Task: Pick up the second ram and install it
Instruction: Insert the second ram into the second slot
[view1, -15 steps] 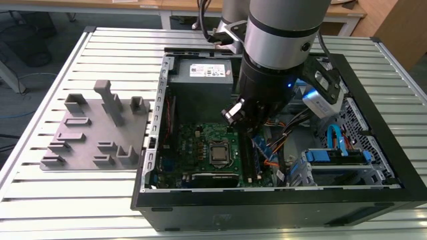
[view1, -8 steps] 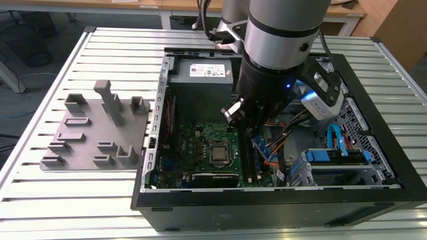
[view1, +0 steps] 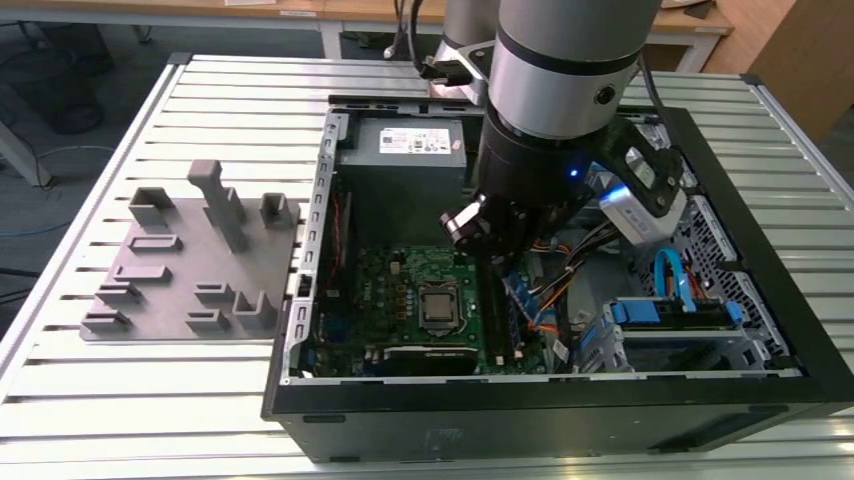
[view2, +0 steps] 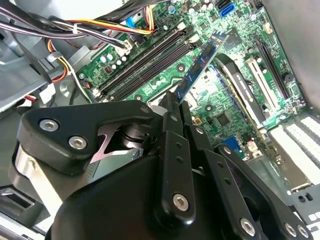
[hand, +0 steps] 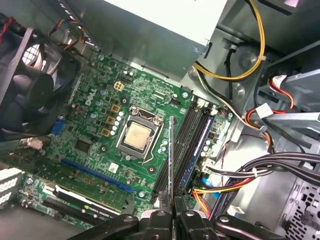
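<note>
Gripper (hand: 172, 216) is inside the open black computer case (view1: 534, 388), which sits on the slatted aluminium table (view1: 134, 400). Its black fingers (view2: 170, 130) are drawn narrow and pinch the second ram (hand: 171, 160), a long, thin, dark blue memory stick that projects out from between them. The stick hangs over the large green motherboard (hand: 95, 135), above the bank of black memory slots (hand: 184, 140). That bank lies between the silver processor socket (hand: 137, 136) and the board edge nearest the bundle of coloured cables (hand: 235, 175). Whether its lower edge touches a slot cannot be told; it is judged not seated. Risks, as judgement:

1. The stick could come down off a slot's line or tilted, from any skew in the grip, and catch on the slot wall instead of entering.
2. It could rub the other blue stick (hand: 200, 145), which appears to stand in the neighbouring slot just beside the empty ones.
3. The thin board could pivot or slip between the fingers under pressing load.
4. The wrist could snag the cables close by.

In the first wrist view the ram shows edge-on as a thin line. In the second wrist view its blue face (view2: 200, 62) shows a row of black chips; a label is not made out.
</note>
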